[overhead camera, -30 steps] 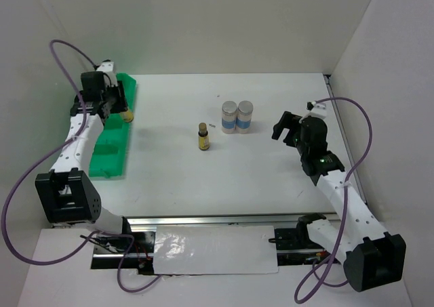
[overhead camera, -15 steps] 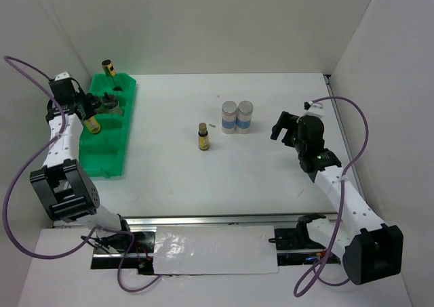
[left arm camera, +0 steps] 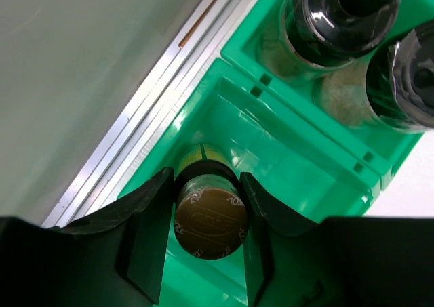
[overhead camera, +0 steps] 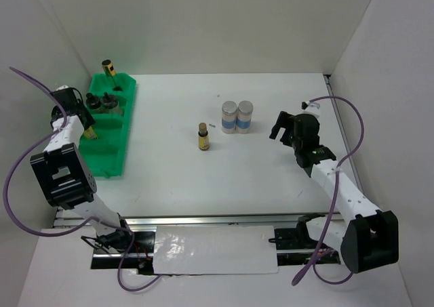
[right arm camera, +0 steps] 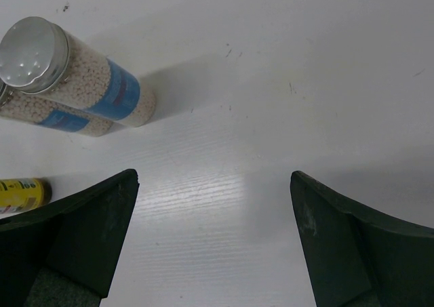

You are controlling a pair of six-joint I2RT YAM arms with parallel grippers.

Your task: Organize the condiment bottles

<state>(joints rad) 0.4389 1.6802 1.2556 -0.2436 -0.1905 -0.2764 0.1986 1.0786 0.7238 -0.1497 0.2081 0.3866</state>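
Left pincer (left arm camera: 207, 185) is narrow, clamped on a small amber bottle (left arm camera: 210, 219) with a yellow label. Its round brown cap faces my wrist camera and both fingers (left arm camera: 146, 212) press its sides. The held bottle sits inside a compartment of the green tray (left arm camera: 285, 171); I can't tell if it touches the floor there. Just past the fingertips, in the neighbouring compartment, two dark bottles (left arm camera: 339, 22) (left arm camera: 407, 76) stand side by side, touching or nearly so. From the top camera the left pincer (overhead camera: 80, 120) hangs over the tray's wall-side edge with the bottle tilted below it. A yellow-and-black object leans further ahead of it, at the tray's far end. Right pincer (right arm camera: 213, 178) is wide, with nothing between the jaws and only bare white table (right arm camera: 271, 83) under it. Ahead of it and to its left are two silver-lidded jars (right arm camera: 74, 73) (right arm camera: 41, 114) with blue labels, close together and upright in the top view. A yellow-labelled bottle (right arm camera: 20, 190) is further to its left, apart from the jars. From above, the right pincer (overhead camera: 281, 127) is near the jars but not touching them.
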